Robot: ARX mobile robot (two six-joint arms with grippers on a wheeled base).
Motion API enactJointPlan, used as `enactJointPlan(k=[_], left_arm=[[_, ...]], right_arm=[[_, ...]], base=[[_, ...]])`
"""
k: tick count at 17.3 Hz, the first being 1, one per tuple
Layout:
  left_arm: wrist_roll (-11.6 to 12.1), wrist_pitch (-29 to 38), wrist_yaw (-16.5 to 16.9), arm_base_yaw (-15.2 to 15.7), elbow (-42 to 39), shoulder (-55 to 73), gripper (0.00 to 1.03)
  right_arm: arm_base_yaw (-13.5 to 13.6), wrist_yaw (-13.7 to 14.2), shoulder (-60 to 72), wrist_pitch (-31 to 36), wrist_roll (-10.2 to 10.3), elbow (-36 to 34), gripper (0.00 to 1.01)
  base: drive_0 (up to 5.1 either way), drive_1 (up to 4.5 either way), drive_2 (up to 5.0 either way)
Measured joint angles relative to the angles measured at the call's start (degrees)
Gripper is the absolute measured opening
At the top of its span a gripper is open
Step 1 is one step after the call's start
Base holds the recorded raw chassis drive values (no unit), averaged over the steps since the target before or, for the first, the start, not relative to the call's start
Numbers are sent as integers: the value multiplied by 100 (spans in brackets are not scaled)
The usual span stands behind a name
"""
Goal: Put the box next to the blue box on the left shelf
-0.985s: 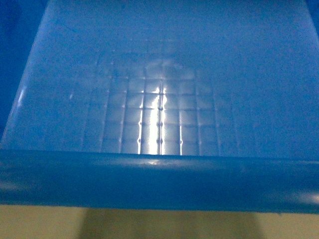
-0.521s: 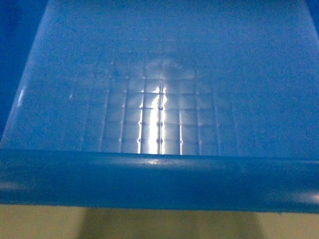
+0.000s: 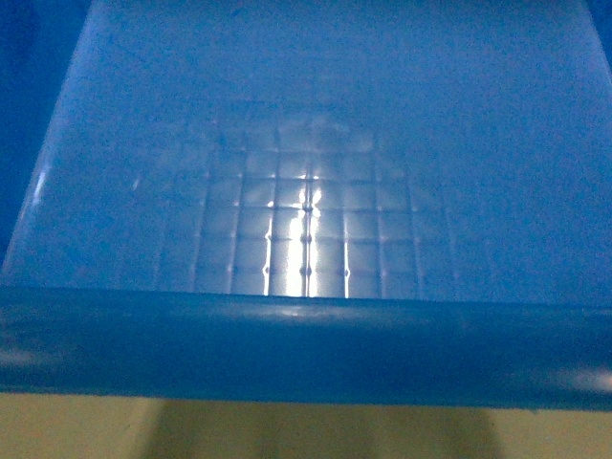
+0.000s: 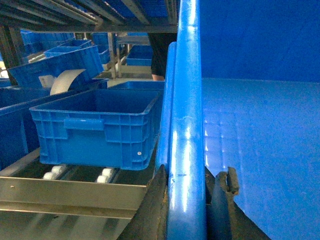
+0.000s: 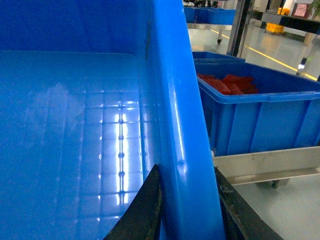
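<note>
head: the box (image 3: pixel 306 191) fills the view, grid floor glaring (nothing else legible) | left wrist: left gripper (image 4: pixel 187 200) clamped over its rim; blue box (image 4: pixel 97 125) sits on the shelf rollers (image 4: pixel 55 172) just beside | right wrist: right gripper (image 5: pixel 187 210) pinching the opposite rim; crate of red parts (image 5: pixel 250 110) beyond, glossy floor (image 5: pixel 280 205) below

The box (image 3: pixel 306 191) fills nearly the whole head frame: a bright blue plastic crate, its grid-patterned floor glinting at centre and its thick rolled rim crossing the bottom. Its rim runs up the middle of both wrist frames. The blue box on the left shelf (image 4: pixel 100 127) sits left of centre in the left wrist frame, upright, ribbed-walled, resting on rollers
</note>
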Motion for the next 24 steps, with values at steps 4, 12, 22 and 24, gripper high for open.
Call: enactJointPlan(k=[4, 12, 22, 24], left_arm=[[-2, -4, 2, 0, 0, -2, 11], [-2, 2, 4, -4, 0, 9, 11], [-2, -2, 4, -4, 0, 17, 11], [-7, 0, 7, -4, 0, 28, 11]], right_arm=[[0, -11, 7, -4, 0, 0, 20], [0, 4, 0, -2, 0, 0, 20], [0, -4, 17, -7, 0, 0, 20], [0, 0, 15, -4, 0, 0, 20]], base=[[320, 181, -489], [124, 346, -419], [10, 410, -390], [0, 0, 0]])
